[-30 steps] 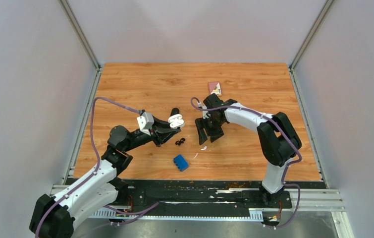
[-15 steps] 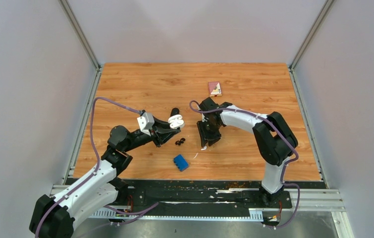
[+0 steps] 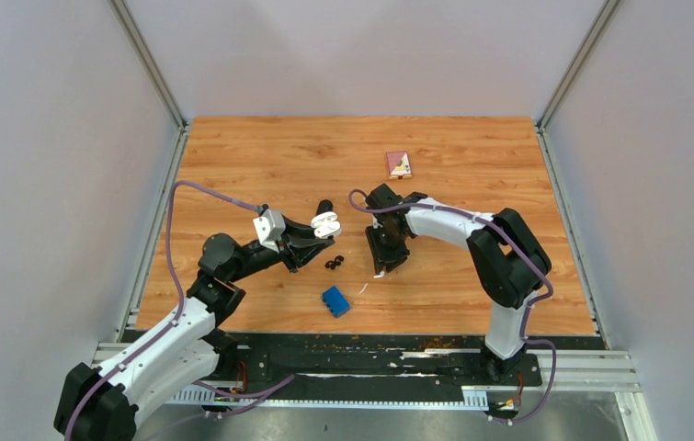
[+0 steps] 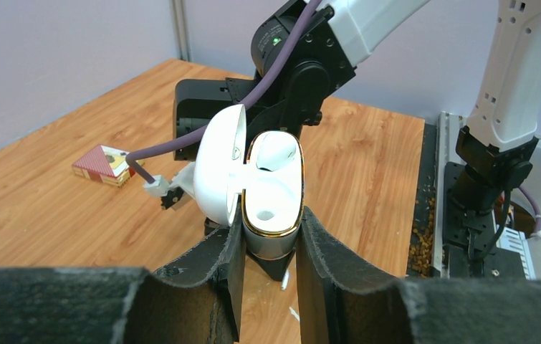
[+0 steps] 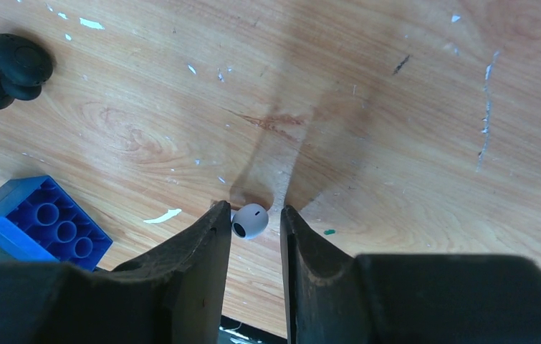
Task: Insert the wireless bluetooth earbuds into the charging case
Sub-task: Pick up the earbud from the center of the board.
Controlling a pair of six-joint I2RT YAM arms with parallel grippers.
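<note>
1. Orange-brown wood-grain table (image 3: 472,156).
2. Left gripper (image 4: 271,223): clamped firmly on item 4.
3. Right gripper (image 5: 253,209): jaws narrowly parted, tips at the tabletop, gripping nothing.
4. Glossy white gold-rimmed charging case (image 4: 273,186): lid hinged open, held above the table.
5. Small red cardboard box (image 3: 399,163): far side.
6. Blue studded plastic brick (image 5: 31,222): near side.
7. 2 rounded black plastic earbuds (image 5: 6,68): touching, on the table.
8. 1 white plastic earbud (image 5: 251,221): on the table between the right fingers.
</note>
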